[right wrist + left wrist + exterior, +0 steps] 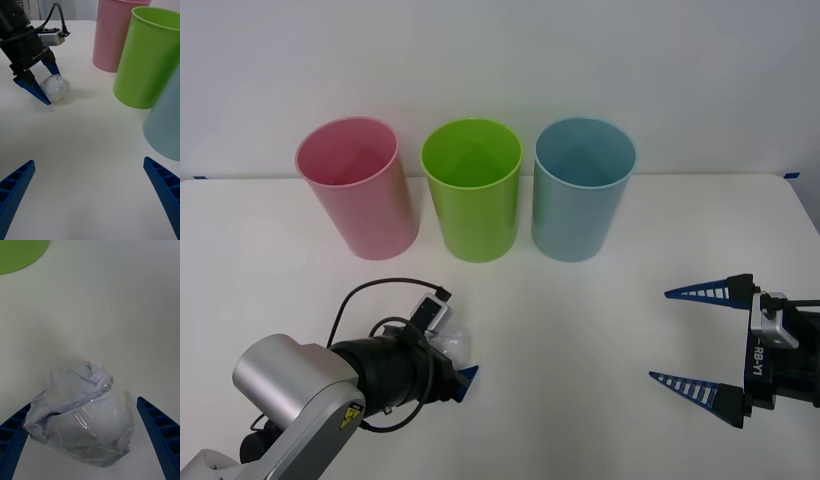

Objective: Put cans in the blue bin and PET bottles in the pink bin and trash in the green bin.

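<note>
Left gripper: lowered to the table, jaws spread, with the trash sat between the two fingers. One finger looks right up against the wrap, a small gap is seen at the other. Nothing is pinched yet, as far as can be judged.

Right gripper: parked off to the robot's right, jaws spread wide, nothing held between them.

Trash look: a whitish lumpy ball, crumpled paper bundled in shiny clear wrap, wrinkled all over with a loose flap poking up on top.

Bins: pink bin, green bin and blue bin are lined up well beyond the left jaws, green in the middle.

Risk 1: the wrap is slick and squishy, so the ball could be squeezed out sideways when the jaws are closed.

Risk 2: only the loose outer film might be caught, and the ball could be dropped on the way.

Risk 3: pink is next door to green, so a sloppy release could be landed in the wrong bin.
</note>
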Robot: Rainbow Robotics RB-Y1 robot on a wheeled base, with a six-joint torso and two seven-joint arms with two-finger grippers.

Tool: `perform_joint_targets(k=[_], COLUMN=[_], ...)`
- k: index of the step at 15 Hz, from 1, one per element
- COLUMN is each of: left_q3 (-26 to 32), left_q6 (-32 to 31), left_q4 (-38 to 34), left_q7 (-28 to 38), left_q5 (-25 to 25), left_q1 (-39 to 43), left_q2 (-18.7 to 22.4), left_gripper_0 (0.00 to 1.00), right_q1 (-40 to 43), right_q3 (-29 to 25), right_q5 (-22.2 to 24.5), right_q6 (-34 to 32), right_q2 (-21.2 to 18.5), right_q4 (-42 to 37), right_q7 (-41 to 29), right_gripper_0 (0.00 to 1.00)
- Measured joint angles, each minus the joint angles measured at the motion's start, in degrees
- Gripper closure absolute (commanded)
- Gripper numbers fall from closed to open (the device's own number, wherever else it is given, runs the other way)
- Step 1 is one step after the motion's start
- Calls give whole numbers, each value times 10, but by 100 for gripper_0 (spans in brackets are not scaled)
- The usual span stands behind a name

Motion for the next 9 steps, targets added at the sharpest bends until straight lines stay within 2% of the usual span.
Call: perform_joint_targets(k=[1,2,3,4,5,9], left_q3=[0,0,0,0,0,0], left_q6=[0,0,0,1,2,21], left_q4=[0,0,0,0,0,2], left_q7=[0,0,0,0,0,-20], left_q5=[-1,-2,-3,-3,-3,2], left_q1=[0,1,1,1,1,9], left_q2=[-1,-1,-2,-2,0,8], left_gripper_0=[24,47,75,89,93,99], right_q1=[0,0,0,0,0,0], right_q3=[0,0,0,0,0,0], right_q5=[0,0,0,0,0,0], right_q6=[0,0,0,0,0,0], right_q2=[0,0,0,0,0,0], right_q4=[0,0,0,0,0,0], right_q7=[0,0,0,0,0,0], right_gripper_0=[0,0,0,0,0,0])
